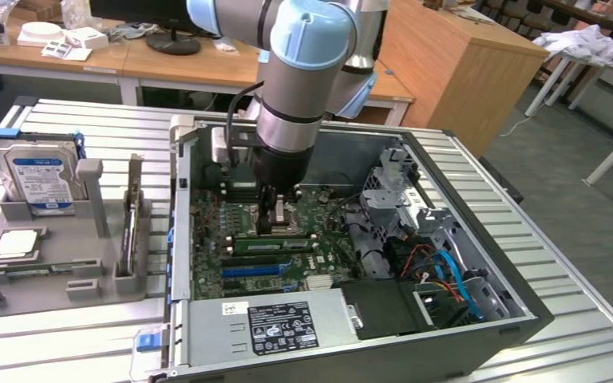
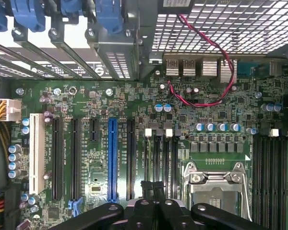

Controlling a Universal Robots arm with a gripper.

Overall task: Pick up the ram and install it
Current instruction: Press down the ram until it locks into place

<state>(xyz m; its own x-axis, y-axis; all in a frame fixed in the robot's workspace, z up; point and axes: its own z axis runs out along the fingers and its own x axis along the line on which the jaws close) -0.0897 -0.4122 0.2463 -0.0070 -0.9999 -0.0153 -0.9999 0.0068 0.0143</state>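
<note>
My gripper (image 1: pixel 278 227) reaches down into the open computer case (image 1: pixel 520 311), its tips at the motherboard (image 1: pixel 334 215) beside the processor socket (image 2: pixel 216 184). In the wrist view the two black fingers (image 2: pixel 147 194) are shut together over one of the black memory slots (image 2: pixel 166 160), with nothing visible between them. Just below the fingertips in the exterior view a long narrow green stick, which looks like the ram (image 1: pixel 274 242), lies along the slots. Whether the tips touch it is hidden.
A grey parts tray (image 1: pixel 57 287) at the exterior view's left holds a silver hard drive (image 1: pixel 35 175), a square silver chip (image 1: pixel 17 243) and an upright thin board (image 1: pixel 133 215). The power supply (image 1: pixel 274 323), drive cage (image 1: pixel 402 187) and loose cables (image 1: pixel 445 275) crowd the case.
</note>
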